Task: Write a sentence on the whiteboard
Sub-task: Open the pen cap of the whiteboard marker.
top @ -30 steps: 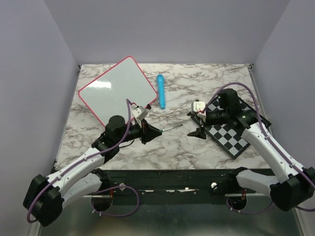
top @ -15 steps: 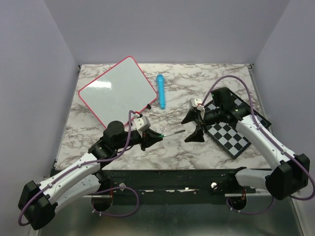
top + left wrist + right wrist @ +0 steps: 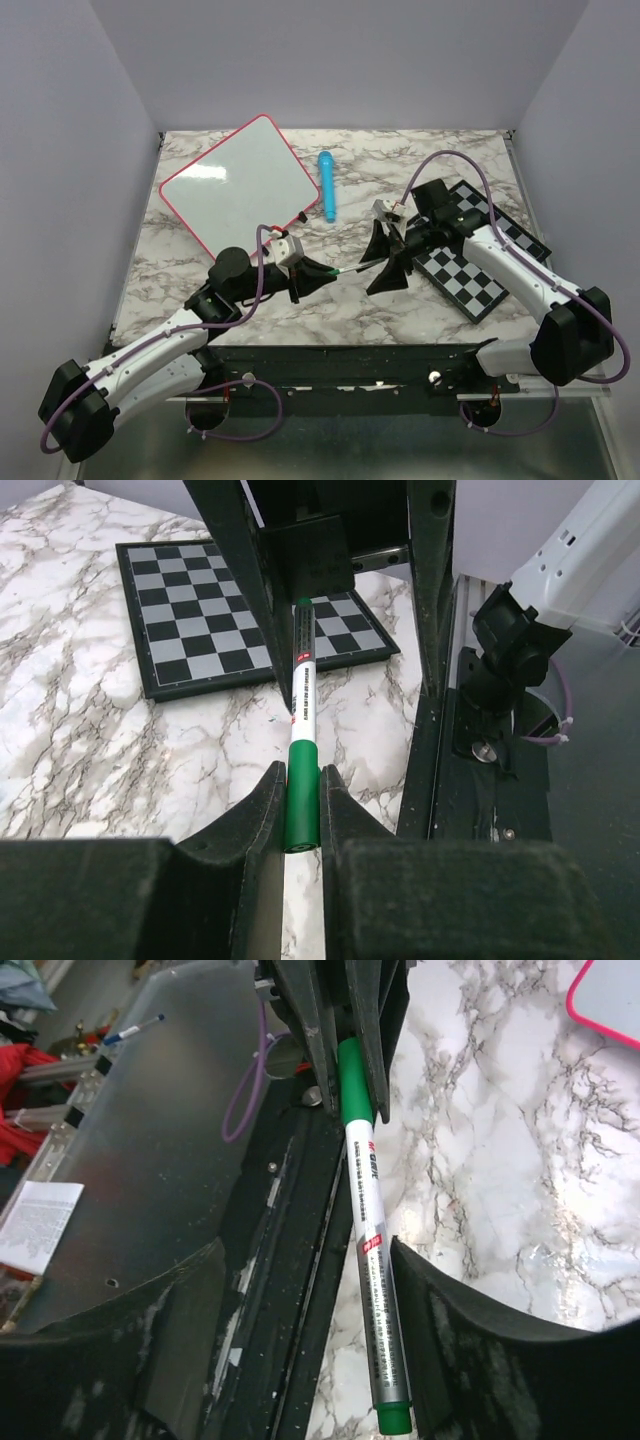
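Observation:
The whiteboard [image 3: 238, 185] lies at the back left with a pink-red rim; its face is blank and no sentence shows. My left gripper [image 3: 318, 275] is shut on the green cap end of a white-and-green marker [image 3: 350, 267], holding it above the table. In the left wrist view the marker [image 3: 301, 715] runs from my left gripper [image 3: 301, 810] toward the right gripper's fingers [image 3: 237, 590]. My right gripper [image 3: 385, 258] is open, its jaws either side of the marker's far end. In the right wrist view the marker [image 3: 368, 1220] lies close beside the right finger of my right gripper [image 3: 310, 1290].
A blue cylindrical object [image 3: 326, 186] lies right of the whiteboard. A black-and-white chessboard [image 3: 470, 255] lies at the right, under the right arm, and shows in the left wrist view [image 3: 215, 620]. The whiteboard's corner [image 3: 615, 995] shows in the right wrist view.
My right gripper has moved left off the chessboard to the marker's far end. My left gripper has moved slightly right with the marker, which now points into the right jaws.

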`<state>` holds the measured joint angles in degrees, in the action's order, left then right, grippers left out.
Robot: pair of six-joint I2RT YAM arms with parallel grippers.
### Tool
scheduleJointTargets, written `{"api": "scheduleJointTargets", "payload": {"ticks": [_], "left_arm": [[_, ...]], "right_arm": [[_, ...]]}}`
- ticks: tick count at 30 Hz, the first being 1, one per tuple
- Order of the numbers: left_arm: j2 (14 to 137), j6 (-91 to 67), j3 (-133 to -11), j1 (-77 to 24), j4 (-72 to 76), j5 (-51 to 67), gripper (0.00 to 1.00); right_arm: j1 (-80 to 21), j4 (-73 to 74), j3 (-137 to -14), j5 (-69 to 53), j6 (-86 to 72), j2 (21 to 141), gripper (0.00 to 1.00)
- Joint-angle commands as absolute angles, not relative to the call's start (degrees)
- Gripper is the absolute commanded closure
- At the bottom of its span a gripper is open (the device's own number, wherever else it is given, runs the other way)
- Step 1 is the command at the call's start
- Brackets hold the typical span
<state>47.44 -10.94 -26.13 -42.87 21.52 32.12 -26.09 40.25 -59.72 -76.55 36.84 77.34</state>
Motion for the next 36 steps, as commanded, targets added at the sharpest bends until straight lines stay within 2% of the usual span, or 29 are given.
{"api": "scheduleJointTargets", "payload": {"ticks": [1, 2, 8, 12, 21, 36], "left_arm": [[47.7, -13.0, -24.3, -43.2, 29.1, 33.0, 1.0], [47.7, -13.4, -23.8, -43.2, 29.5, 33.0, 1.0], [48.6, -15.2, -22.8, -43.3, 32.5, 32.0, 1.0], [48.7, -16.5, -21.5, -43.6, 35.1, 30.9, 1.0], [49.0, -17.9, -19.6, -44.0, 37.7, 28.6, 1.0], [48.0, -17.4, -19.7, -44.0, 37.2, 27.6, 1.0]], "right_arm": [[-26.4, 35.5, -59.5, -81.7, 31.0, 78.0, 0.3], [-26.4, 34.5, -59.5, -81.7, 29.6, 78.0, 0.34], [-26.4, 28.2, -58.4, -81.7, 22.7, 77.3, 0.45], [-26.4, 24.0, -56.9, -81.0, 18.0, 77.2, 0.5], [-26.3, 18.5, -55.5, -79.7, 12.0, 76.7, 0.54], [-26.4, 17.9, -54.8, -79.7, 12.2, 77.2, 0.56]]}}
